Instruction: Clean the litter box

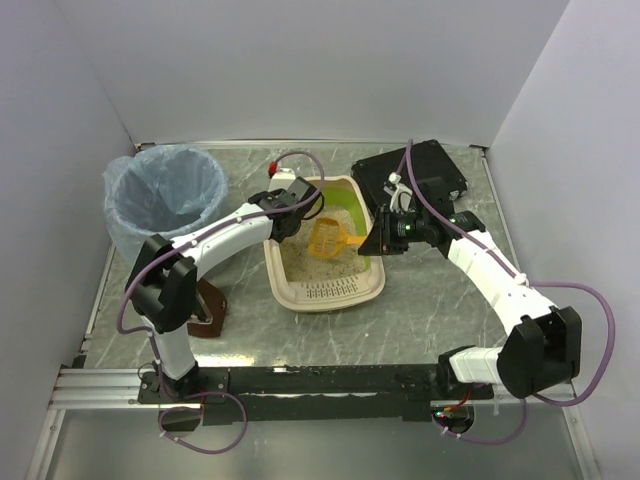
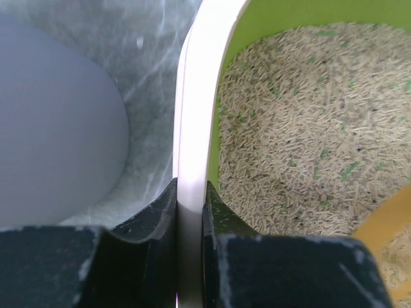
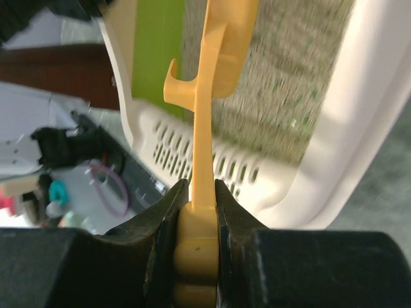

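Fingers point(image 2: 157, 218) of my left gripper point(image 2: 191, 192) are closed on the beige side rim of the one litter box point(image 2: 196, 96), with sandy granules point(image 2: 308, 128) just inside it. On the right wrist camera, my right gripper point(image 3: 200, 192) pinches the handle of a single yellow scoop point(image 3: 225, 51), the box's slotted end beyond it. From the top I count one box in the middle of the table point(image 1: 430, 300), one bin with a blue bag point(image 1: 120, 205) far left, and one black case point(image 1: 410, 172) at the far right.

One beige plastic litter box point(image 1: 330, 293), one yellow plastic scoop point(image 1: 328, 238), one blue-bagged round bin point(image 1: 125, 215), one black rectangular case point(image 1: 435, 170).
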You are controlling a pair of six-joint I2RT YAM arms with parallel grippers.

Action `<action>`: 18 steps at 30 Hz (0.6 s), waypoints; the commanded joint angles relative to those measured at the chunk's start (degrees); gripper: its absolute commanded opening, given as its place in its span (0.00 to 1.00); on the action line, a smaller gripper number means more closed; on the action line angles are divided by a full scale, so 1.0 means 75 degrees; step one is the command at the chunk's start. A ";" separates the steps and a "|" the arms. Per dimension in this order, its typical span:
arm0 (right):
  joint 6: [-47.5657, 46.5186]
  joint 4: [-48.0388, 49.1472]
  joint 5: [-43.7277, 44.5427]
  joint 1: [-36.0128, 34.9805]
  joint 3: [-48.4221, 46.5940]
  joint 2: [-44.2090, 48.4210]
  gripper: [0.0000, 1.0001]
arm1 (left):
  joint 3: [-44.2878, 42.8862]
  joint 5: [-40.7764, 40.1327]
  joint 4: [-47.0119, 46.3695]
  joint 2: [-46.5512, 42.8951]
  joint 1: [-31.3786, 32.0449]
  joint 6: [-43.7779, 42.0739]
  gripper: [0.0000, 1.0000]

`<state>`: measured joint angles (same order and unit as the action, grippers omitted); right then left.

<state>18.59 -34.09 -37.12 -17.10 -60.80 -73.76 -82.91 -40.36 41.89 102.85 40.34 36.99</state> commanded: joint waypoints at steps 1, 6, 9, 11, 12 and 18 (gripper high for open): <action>0.0451 -0.1055 -0.0511 0.0019 -0.0460 0.0049 0.00 | -0.1166 -0.1403 -0.0861 -0.0377 0.0223 -0.0514 0.01; 0.0766 -0.1925 -0.0067 0.0031 -0.0730 -0.0442 0.00 | -0.1484 -0.1848 -0.0921 -0.0342 0.0492 -0.0690 0.01; 0.1385 -0.1609 0.0494 0.0065 -0.0567 -0.0758 0.00 | -0.1437 -0.1814 -0.1061 -0.0389 0.0668 -0.0690 0.01; 0.1797 -0.0580 0.0357 0.0089 -0.0228 -0.0899 0.00 | -0.1285 -0.1663 -0.1132 -0.0470 0.0727 -0.0609 0.01; 0.2205 -0.0112 0.0194 0.0089 -0.0098 -0.1086 0.00 | -0.1250 -0.1511 -0.1144 -0.0494 0.0727 -0.0550 0.01; 0.4466 0.4084 -0.0911 -0.0074 0.0969 -0.1731 0.00 | -0.1203 -0.1345 -0.0910 -0.0564 0.1031 -0.0105 0.01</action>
<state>37.76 -26.26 -42.06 -16.73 -57.41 -83.53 -89.27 -46.54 41.93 102.89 45.15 31.97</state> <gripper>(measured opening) 0.274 0.180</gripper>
